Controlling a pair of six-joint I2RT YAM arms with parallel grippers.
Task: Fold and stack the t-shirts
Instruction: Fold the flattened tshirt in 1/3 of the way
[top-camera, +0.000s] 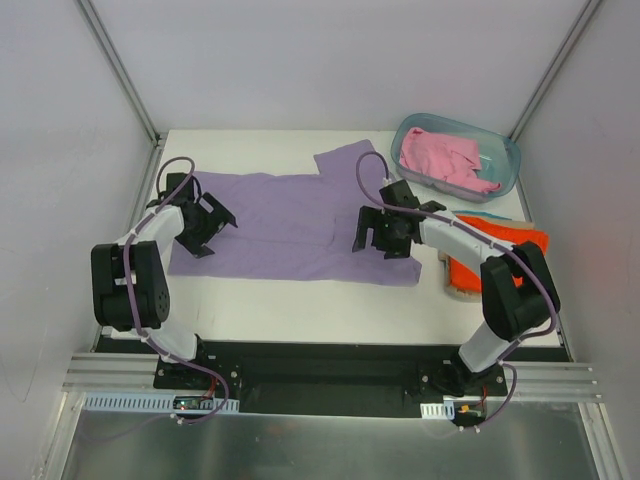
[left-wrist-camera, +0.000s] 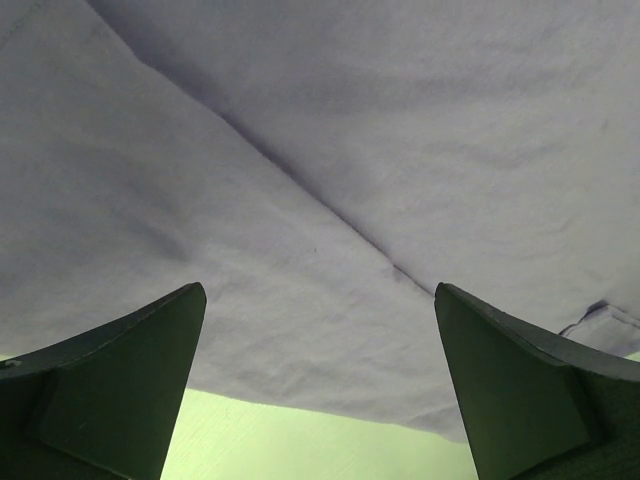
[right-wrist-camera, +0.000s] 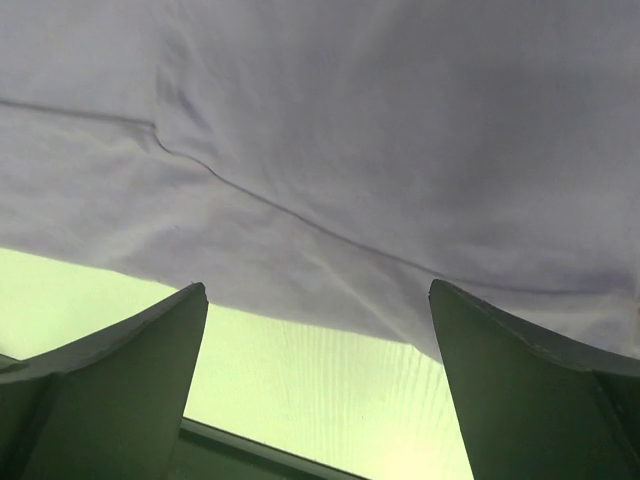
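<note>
Top external: left tool and right tool, both wide and empty, hover over the lavender t-shirt.

1. Lavender t-shirt: spread flat and lightly creased across the middle of the table, one sleeve towards the far edge.
2. Pink t-shirt: crumpled in the tub, far right corner.
3. Orange t-shirt: folded, at the right edge.
4. Teal t-shirt: only a thin strip shows, along the orange one's far side.
</note>
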